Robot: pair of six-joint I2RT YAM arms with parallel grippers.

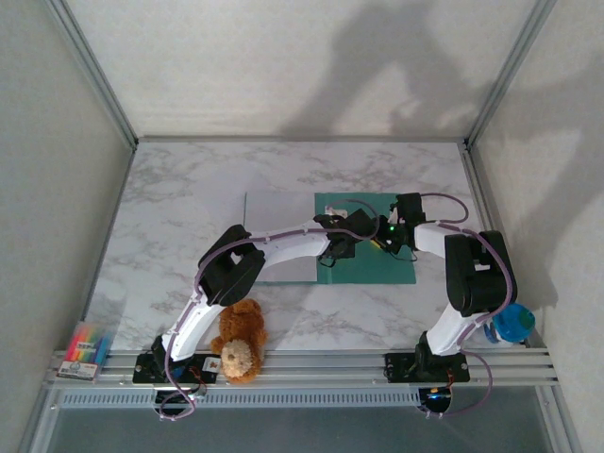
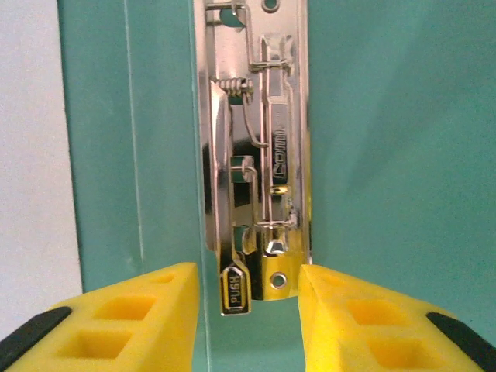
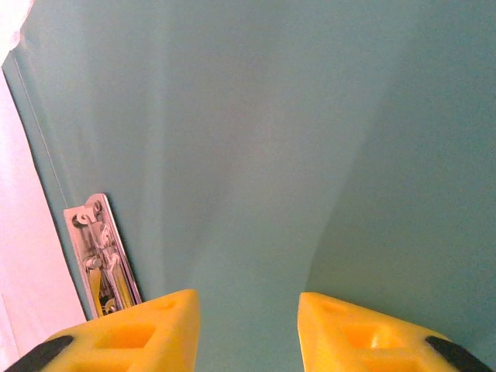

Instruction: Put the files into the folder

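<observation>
The left claw (image 2: 248, 288) stands partly open, its yellow fingers (image 2: 174, 310) apart with a clear gap and gripping nothing. The near end of the metal clip (image 2: 256, 155) lies in that gap. The tab marked PUSH (image 2: 235, 289) sits just beside the left finger; contact cannot be confirmed. The rest of the clip runs straight ahead of the fingertips. The folder (image 2: 387, 155) lies open and flat directly beneath this claw, its teal panel extending ahead and to the right. Beyond a teal strip to the left of the claw lies a pale sheet (image 2: 35, 155); whether it is the files or the inner cover cannot be told. The right claw (image 3: 248, 302) is likewise partly open and empty. It is positioned above the same teal panel, with the clip ahead and to its left. A teddy bear (image 1: 241, 342) sits on the table (image 1: 179, 198), well behind the left claw, beside that arm's base.
</observation>
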